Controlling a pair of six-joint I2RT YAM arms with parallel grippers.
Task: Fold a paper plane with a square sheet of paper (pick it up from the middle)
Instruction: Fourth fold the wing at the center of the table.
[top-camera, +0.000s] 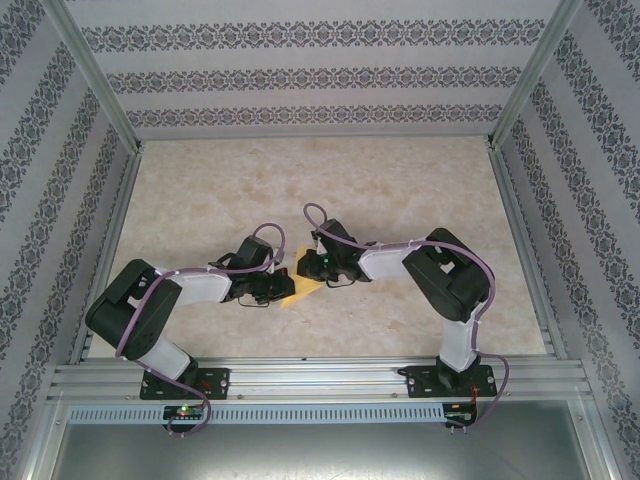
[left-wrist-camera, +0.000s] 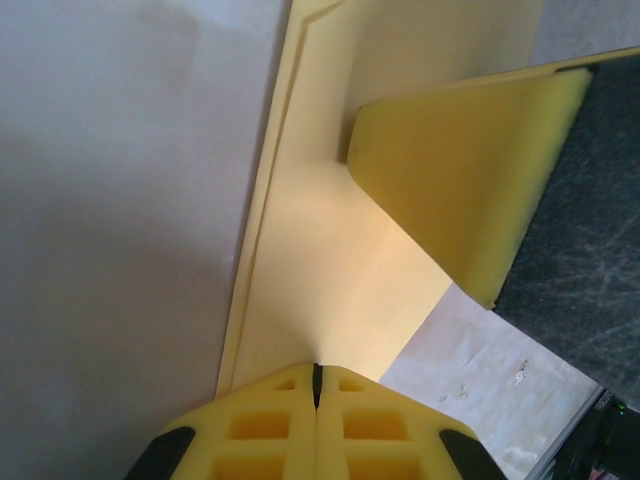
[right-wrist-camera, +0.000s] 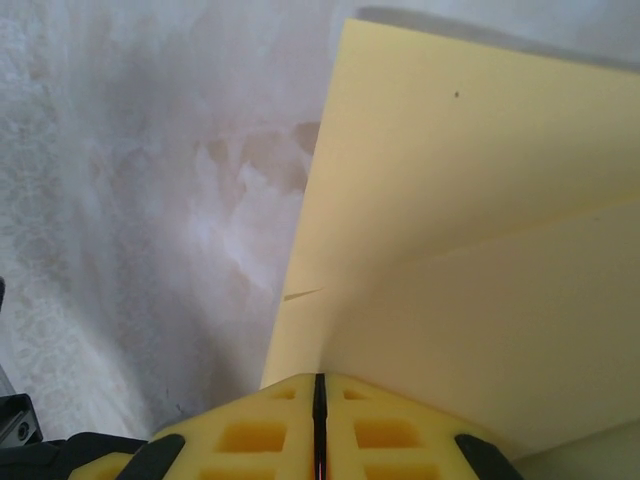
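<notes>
The square sheet of paper (top-camera: 301, 290) is yellow and folded into layers, and it sits between my two grippers near the table's middle front. Whether it has a paper plane's shape I cannot tell. My left gripper (left-wrist-camera: 317, 375) is shut on one edge of the sheet (left-wrist-camera: 320, 250), whose stacked edges run along the left side. A yellow finger (left-wrist-camera: 450, 190) of the right gripper touches the sheet from the upper right. My right gripper (right-wrist-camera: 320, 385) is slightly open at the sheet (right-wrist-camera: 480, 230), where a crease runs across it. From above, the left gripper (top-camera: 281, 292) and right gripper (top-camera: 313, 272) nearly meet.
The beige marbled table (top-camera: 300, 190) stretches away behind the grippers. Patterned walls (top-camera: 300, 75) and metal frame posts (top-camera: 95, 70) enclose it on three sides. An aluminium rail (top-camera: 320, 385) carrying both arm bases runs along the near edge.
</notes>
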